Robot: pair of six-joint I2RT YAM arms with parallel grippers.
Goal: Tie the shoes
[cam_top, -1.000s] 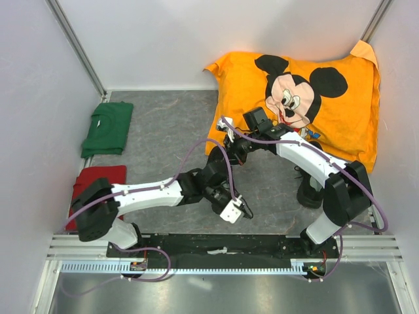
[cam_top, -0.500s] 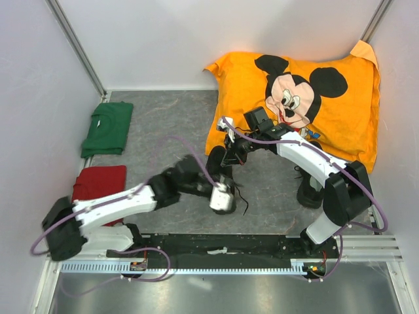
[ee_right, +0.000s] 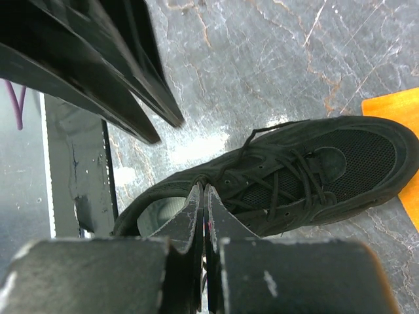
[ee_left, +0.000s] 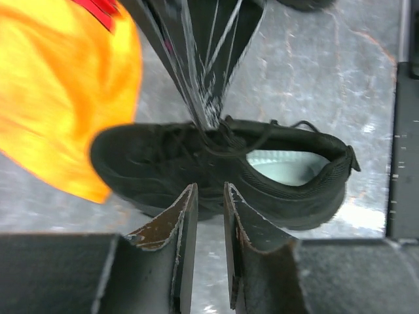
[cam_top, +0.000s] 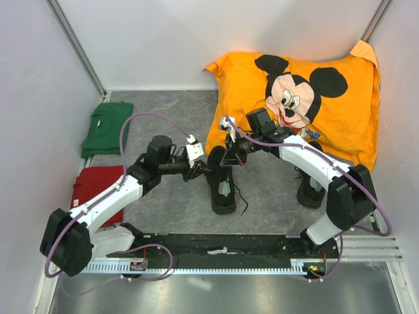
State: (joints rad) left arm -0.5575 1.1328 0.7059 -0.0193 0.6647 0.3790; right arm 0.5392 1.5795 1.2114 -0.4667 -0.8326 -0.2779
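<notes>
One black shoe (cam_top: 222, 195) lies mid-floor, toe pointing away, its pale insole showing; in the left wrist view the shoe (ee_left: 150, 163) fills the middle. The second shoe (cam_top: 308, 193) sits to the right, partly under the right arm. My left gripper (cam_top: 200, 171) hovers at the first shoe's left side; its jaws (ee_left: 209, 190) stand slightly apart with the shoe and floor showing between them. My right gripper (cam_top: 229, 159) is over the lacing, and its tips (ee_right: 203, 188) are shut at the top eyelets of the shoe (ee_right: 340, 163), apparently pinching a thin black lace. A loose lace end (cam_top: 243, 203) trails on the floor.
A big orange Mickey Mouse towel (cam_top: 327, 111) lies at the back right, touching the shoe's toe. A folded green shirt (cam_top: 108, 127) and a red one (cam_top: 98, 178) sit along the left wall. The black base rail (cam_top: 222, 245) runs along the near edge.
My left arm has swung from the shoe's near right side round to its left side; its gripper let go, opened and has partly narrowed. The right arm has held still.
</notes>
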